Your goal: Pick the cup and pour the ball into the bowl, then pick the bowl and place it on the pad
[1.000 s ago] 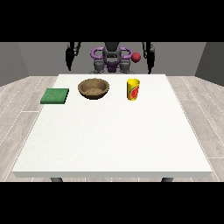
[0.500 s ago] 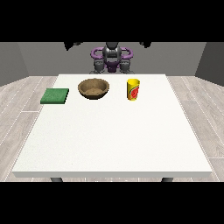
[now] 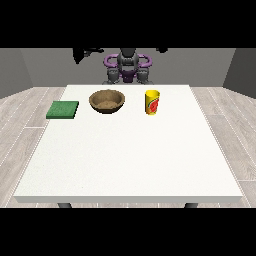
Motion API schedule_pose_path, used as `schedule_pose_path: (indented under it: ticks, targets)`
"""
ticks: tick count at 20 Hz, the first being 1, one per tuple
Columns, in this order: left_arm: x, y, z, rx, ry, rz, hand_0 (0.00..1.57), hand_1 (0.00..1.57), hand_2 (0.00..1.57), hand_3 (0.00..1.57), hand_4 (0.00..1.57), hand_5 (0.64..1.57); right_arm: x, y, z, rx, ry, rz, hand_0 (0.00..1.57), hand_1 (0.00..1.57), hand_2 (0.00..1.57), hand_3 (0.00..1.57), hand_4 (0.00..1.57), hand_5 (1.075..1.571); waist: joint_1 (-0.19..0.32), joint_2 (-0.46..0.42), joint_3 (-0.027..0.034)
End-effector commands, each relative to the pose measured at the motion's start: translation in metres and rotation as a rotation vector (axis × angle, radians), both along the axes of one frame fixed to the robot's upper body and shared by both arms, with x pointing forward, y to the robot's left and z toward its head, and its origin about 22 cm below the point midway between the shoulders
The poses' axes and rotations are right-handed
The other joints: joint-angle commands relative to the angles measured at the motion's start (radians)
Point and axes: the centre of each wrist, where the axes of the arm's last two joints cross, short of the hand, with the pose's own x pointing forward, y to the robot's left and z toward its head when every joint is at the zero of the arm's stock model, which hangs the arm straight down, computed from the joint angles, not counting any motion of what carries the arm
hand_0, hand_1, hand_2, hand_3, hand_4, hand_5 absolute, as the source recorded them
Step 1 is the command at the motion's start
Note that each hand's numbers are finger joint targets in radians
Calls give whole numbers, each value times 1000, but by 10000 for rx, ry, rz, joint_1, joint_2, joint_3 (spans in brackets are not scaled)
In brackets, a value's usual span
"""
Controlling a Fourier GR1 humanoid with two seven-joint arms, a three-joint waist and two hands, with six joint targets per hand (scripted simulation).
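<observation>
Both arms have swung up. The hand at the view's left (image 3: pixel 80 54) is raised high, fingers unreadable; the other is barely visible. Cup (image 3: pixel 152 102) on the tabletop (image 3: pixel 130 155), far below them, untouched.

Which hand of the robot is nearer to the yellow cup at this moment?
Left. The hand at the view's right is raised behind the cup, nearly in line with it. The hand at the view's left is raised beyond the bowl, farther off.

We see both arms raised high and spread wide; the robot hand at the view's left (image 3: pixel 85 52) shows as a dark shape, the other robot hand (image 3: pixel 161 50) barely in view, fingers unclear
</observation>
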Motion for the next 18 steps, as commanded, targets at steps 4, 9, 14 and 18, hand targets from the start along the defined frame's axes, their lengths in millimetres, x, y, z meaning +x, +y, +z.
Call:
schedule_pose_path:
  ticks: [4,9,14,18]
  targets:
    - [42,3,9,845,-1641,250,0,0,0,0,0,1335,34,-1,12,-105,-1439,571,0,0,0,0,0,1566,-331,2313,3]
    - [77,54,21,1372,-2301,1137,0,0,0,0,0,1254,45,1,10,-265,-2323,690,0,0,0,0,0,1559,-513,3250,2]
    - [95,69,-13,1417,-1481,1233,0,0,0,0,0,1257,49,-24,13,-492,-1831,1054,0,0,0,0,0,1560,-953,2768,-1]
    - [101,34,-32,1402,-1961,1018,0,0,0,0,0,1259,67,-36,10,-312,-2215,868,0,0,0,0,0,1562,-795,3144,0]
